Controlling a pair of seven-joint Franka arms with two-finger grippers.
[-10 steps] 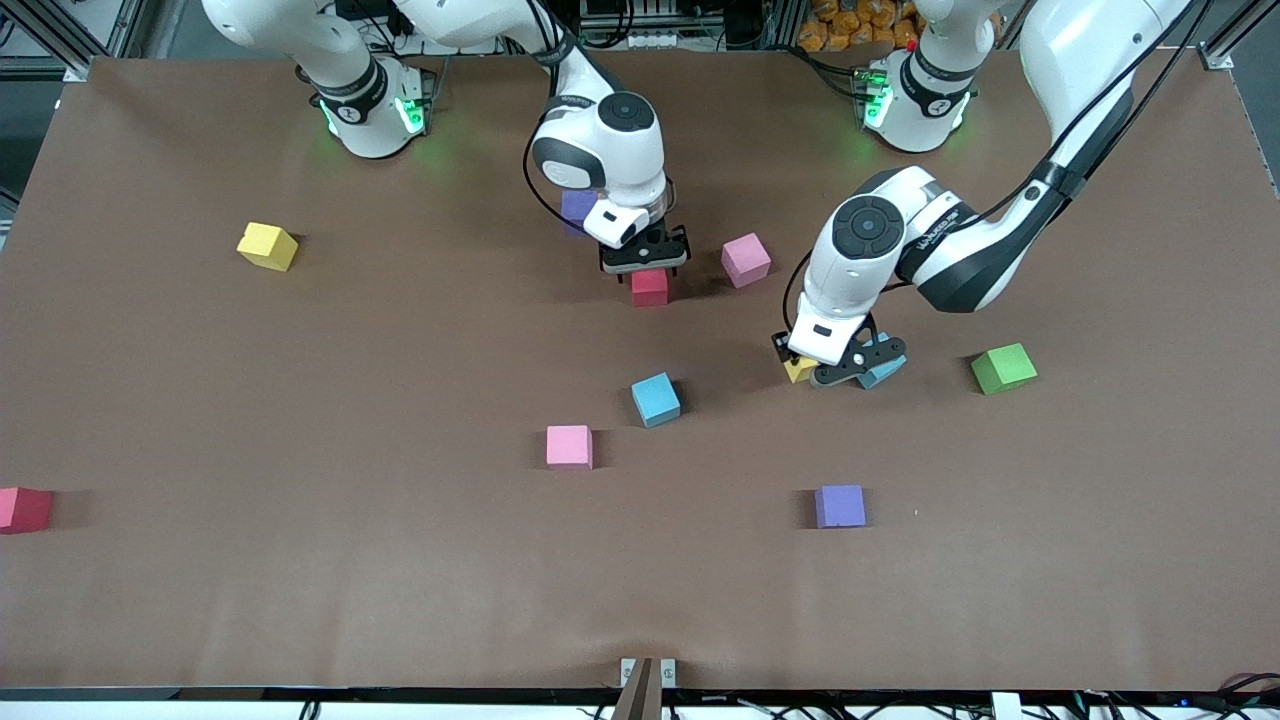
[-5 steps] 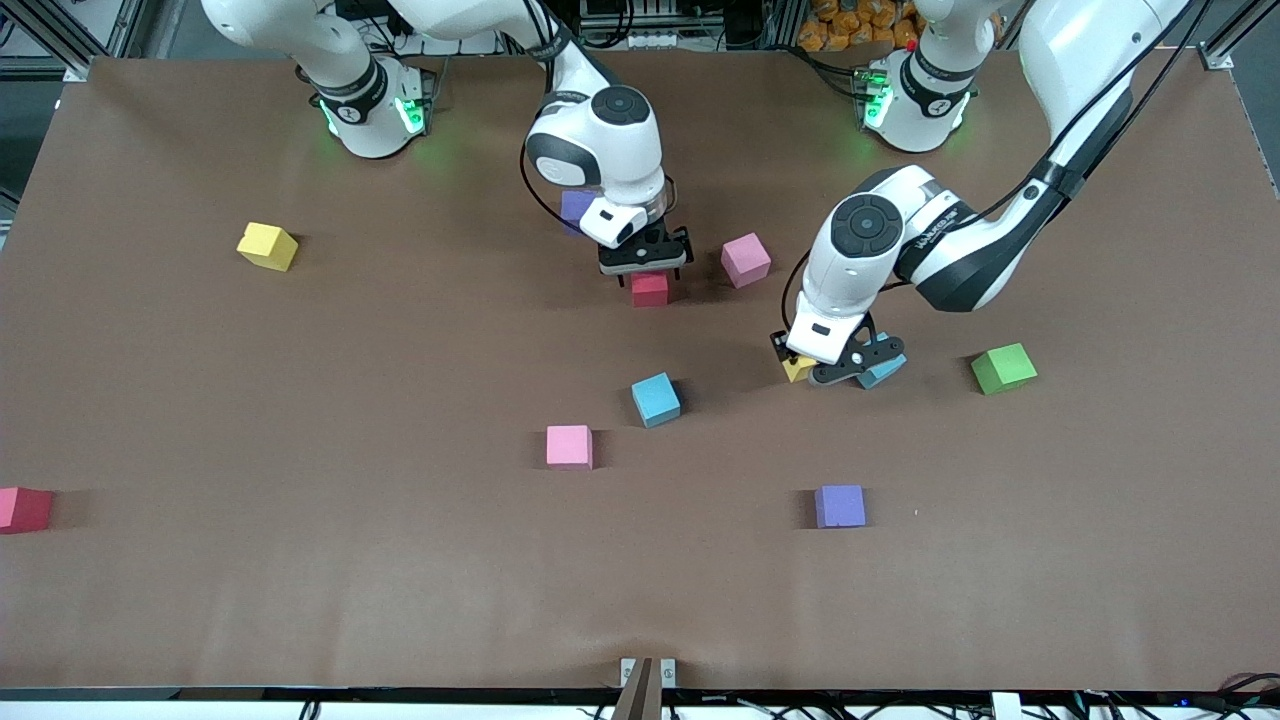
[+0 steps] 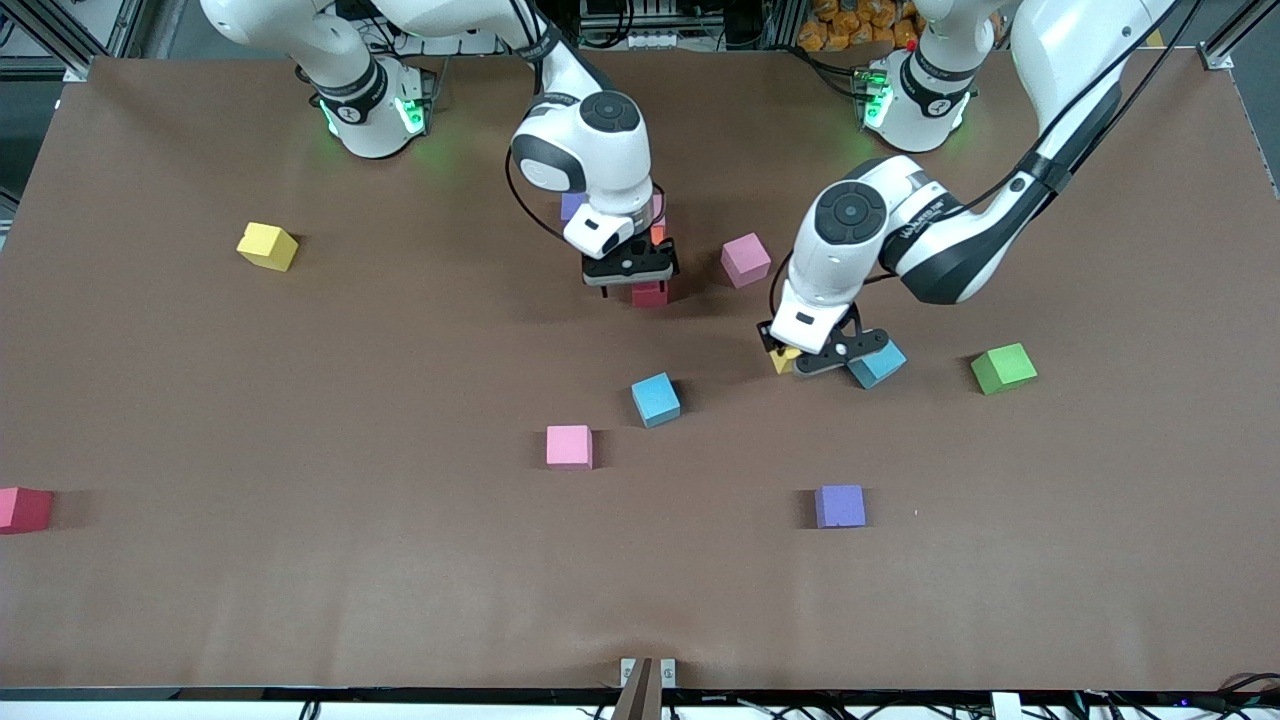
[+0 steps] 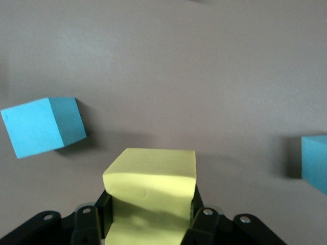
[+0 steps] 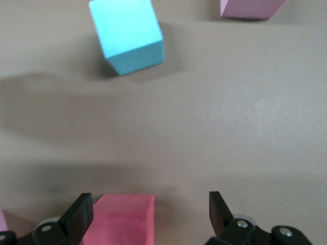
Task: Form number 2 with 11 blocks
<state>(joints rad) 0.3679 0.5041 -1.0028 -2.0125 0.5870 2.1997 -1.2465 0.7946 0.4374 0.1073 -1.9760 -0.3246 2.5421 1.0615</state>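
My left gripper [image 3: 808, 356] [image 4: 150, 217] is shut on a yellow block [image 3: 783, 358] [image 4: 151, 189], well above the table beside a light blue block [image 3: 877, 365] [image 4: 43, 125]. My right gripper [image 3: 630, 270] [image 5: 148, 214] is open over a red block [image 3: 649, 293] [image 5: 120, 219], which sits on the table between its fingers, close to one of them. Purple [image 3: 571, 205] and orange [image 3: 658, 235] blocks peek out from under the right wrist. Loose blocks on the table: pink [image 3: 746, 259], light blue [image 3: 655, 399] [image 5: 127, 33], pink [image 3: 569, 446], purple [image 3: 839, 506], yellow [image 3: 267, 245], red [image 3: 22, 508].
A green cube [image 3: 1003, 367] lies toward the left arm's end of the table, beside the light blue block. A brown mat [image 3: 300, 580] covers the whole table. The red block at the right arm's end sits at the front view's left edge.
My left gripper has shifted with the yellow block toward the right arm's end, uncovering the light blue block. My right gripper has drawn back from the red block, and the orange block now shows.
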